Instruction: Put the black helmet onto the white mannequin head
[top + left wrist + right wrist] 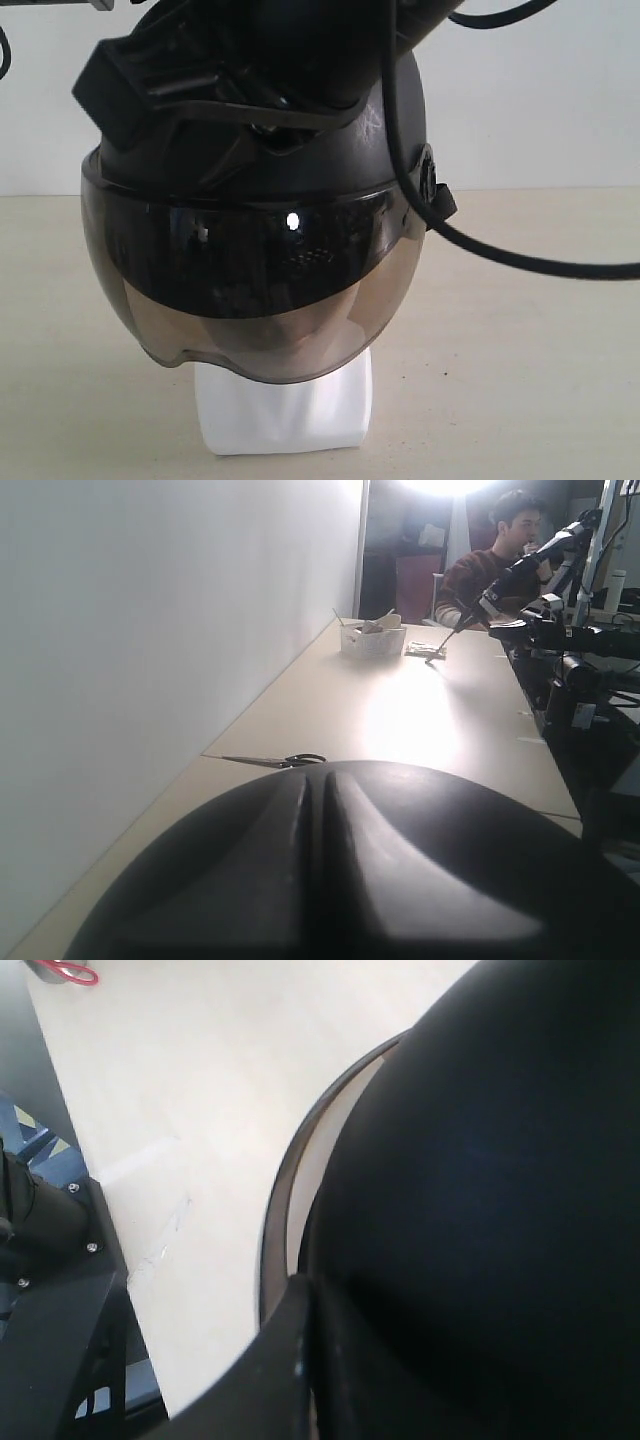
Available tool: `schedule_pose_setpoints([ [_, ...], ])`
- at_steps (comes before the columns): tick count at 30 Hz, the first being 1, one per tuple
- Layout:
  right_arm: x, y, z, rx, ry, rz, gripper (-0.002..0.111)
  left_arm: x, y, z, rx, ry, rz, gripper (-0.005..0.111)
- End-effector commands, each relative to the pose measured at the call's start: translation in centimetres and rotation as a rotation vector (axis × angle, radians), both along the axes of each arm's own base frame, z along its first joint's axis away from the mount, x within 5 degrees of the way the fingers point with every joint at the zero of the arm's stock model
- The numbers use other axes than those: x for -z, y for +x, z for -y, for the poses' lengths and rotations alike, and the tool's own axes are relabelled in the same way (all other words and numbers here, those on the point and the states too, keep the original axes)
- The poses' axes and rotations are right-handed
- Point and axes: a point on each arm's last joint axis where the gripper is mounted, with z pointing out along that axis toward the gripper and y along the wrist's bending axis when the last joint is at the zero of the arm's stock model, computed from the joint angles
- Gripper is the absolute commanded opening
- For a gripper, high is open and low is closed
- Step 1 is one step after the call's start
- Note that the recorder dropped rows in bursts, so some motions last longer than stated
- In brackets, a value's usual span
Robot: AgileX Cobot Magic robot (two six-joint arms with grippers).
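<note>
The black helmet [330,165] sits down over the white mannequin head, its smoky visor [250,280] covering the face. Only the head's white neck base [285,415] shows below the visor rim. My left gripper [322,773] lies flat on the helmet's crown [480,860], its fingers pressed together with nothing between them; in the exterior view it shows only at the top left edge. My right gripper [305,1285] rests against the helmet's shell [480,1160] just above the visor's edge [275,1220]. Its fingers look closed together, and one merges with the dark shell.
A black cable [500,255] from my right arm loops in front of the helmet's right side across the beige table [530,380]. Scissors [285,761], a white container [372,640] and a seated person [500,560] lie further along the table. A red-handled tool [65,972] sits near the table's edge.
</note>
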Motion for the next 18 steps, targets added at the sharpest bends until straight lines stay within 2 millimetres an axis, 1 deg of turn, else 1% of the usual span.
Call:
schedule_pose_setpoints([
  [1,2.0,0.0,-0.1,-0.022,-0.106,-0.064,0.000,0.8,-0.3,0.4,0.029,0.076,-0.007,0.004],
  [12,2.1,0.0,0.0,-0.026,-0.118,-0.073,0.000,0.8,-0.3,0.4,0.029,0.076,-0.007,0.004],
  [18,3.6,0.1,-0.2,-0.015,-0.129,-0.090,0.000,0.8,-0.3,0.4,0.029,0.076,-0.007,0.004],
])
